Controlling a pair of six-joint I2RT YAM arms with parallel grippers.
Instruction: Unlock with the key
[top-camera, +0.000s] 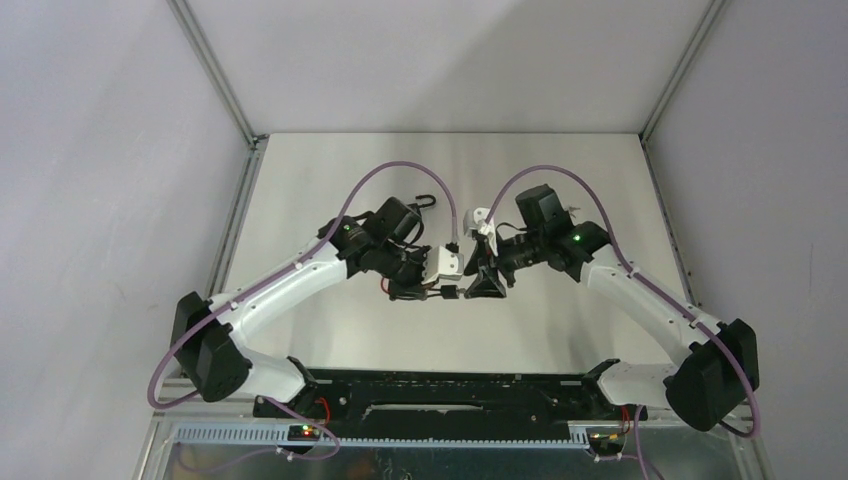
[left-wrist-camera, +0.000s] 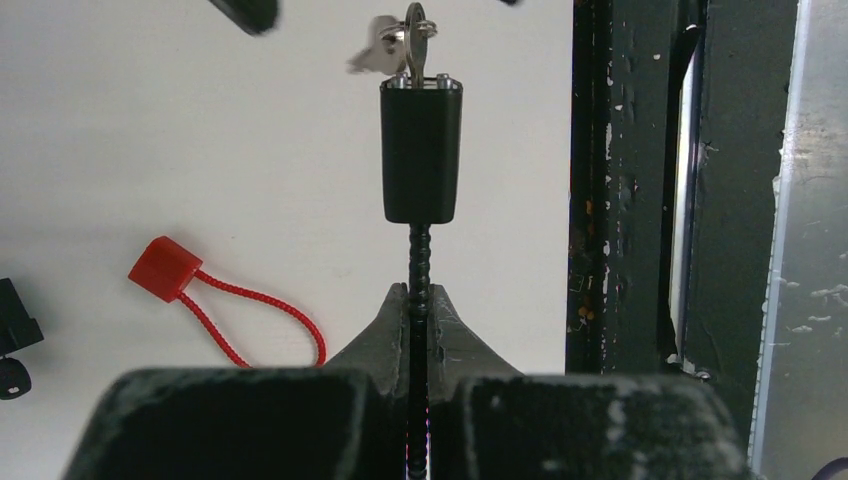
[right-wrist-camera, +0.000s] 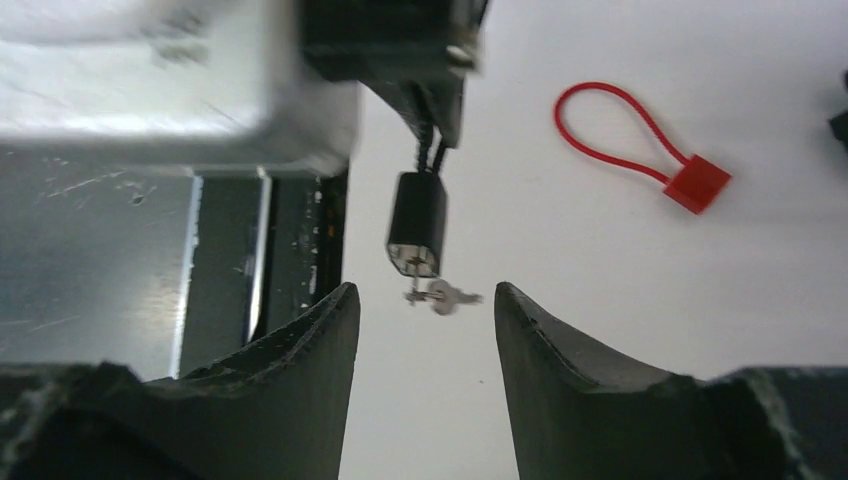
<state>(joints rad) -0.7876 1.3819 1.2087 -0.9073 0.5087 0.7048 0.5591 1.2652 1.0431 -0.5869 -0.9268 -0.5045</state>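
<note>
While the left tool (left-wrist-camera: 420, 302) pinches the cable (left-wrist-camera: 420, 255), the right tool (right-wrist-camera: 423, 300) stands wide before the key (right-wrist-camera: 442, 296). Off-centre closing may swing the lock (right-wrist-camera: 417, 222).

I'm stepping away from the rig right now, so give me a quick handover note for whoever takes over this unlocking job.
Left claw: shut on the black lock's cable, holding the lock body up.
Right claw: open, facing the key, not touching it.
Done: key sits in the lock body, spare dangling from its ring.
Left: turn it if needed, pull the cable free; cannot tell whether it has released.
</note>
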